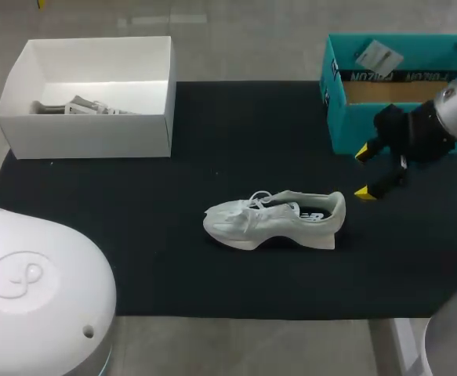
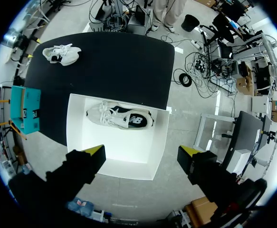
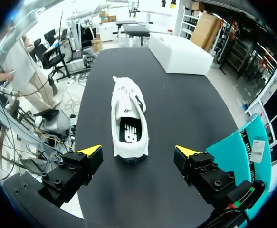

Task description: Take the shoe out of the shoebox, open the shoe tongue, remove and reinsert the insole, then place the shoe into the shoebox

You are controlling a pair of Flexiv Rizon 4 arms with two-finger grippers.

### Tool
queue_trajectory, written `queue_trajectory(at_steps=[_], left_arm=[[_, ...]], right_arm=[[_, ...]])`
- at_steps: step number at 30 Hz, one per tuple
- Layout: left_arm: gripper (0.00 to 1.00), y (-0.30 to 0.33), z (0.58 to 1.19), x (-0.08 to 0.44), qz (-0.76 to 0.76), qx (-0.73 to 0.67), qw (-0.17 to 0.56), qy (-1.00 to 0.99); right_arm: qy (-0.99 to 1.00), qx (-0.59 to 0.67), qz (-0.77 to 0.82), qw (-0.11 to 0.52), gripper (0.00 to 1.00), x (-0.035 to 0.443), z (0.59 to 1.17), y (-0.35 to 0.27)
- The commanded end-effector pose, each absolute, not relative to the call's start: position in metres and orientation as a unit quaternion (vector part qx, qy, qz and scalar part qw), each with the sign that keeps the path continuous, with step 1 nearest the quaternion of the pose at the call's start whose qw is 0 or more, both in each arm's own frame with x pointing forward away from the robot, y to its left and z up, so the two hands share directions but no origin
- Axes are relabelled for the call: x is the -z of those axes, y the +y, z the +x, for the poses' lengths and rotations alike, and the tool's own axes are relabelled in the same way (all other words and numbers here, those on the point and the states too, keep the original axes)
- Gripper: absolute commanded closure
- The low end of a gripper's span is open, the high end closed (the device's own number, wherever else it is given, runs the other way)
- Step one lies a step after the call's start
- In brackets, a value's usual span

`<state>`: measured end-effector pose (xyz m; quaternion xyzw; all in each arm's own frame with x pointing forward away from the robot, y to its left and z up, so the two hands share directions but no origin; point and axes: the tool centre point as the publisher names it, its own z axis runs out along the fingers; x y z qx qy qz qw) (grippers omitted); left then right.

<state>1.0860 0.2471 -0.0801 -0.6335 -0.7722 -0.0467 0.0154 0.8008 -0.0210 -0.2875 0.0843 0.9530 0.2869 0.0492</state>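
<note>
White shoe [image 1: 275,221] lies on the counter [image 1: 95,235] just ahead of the right fingers [image 3: 91,151], wide open and empty like the left fingers [image 2: 94,151]; probably best to close squarely across its heel [image 1: 334,213].

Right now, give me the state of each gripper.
Left gripper: open, holding nothing.
Right gripper: open, holding nothing, white shoe ahead of it.

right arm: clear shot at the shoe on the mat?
Likely yes. The right gripper is open near the heel of the shoe, only bare mat between them; the teal box is off to the side.
</note>
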Motion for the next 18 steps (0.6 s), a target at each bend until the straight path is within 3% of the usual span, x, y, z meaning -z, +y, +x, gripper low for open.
queue_trajectory(at_steps=[1, 18], left_arm=[[0.00, 0.247, 1.086, 0.080, -0.634, 0.047, 0.016, -0.772], [0.00, 0.247, 1.086, 0.080, -0.634, 0.047, 0.016, -0.772]], right_arm=[[0.944, -0.312, 0.094, 0.050, 0.00, 0.314, 0.797, -0.027], [0.929, -0.360, 0.078, 0.043, 0.00, 0.384, 0.805, -0.017]])
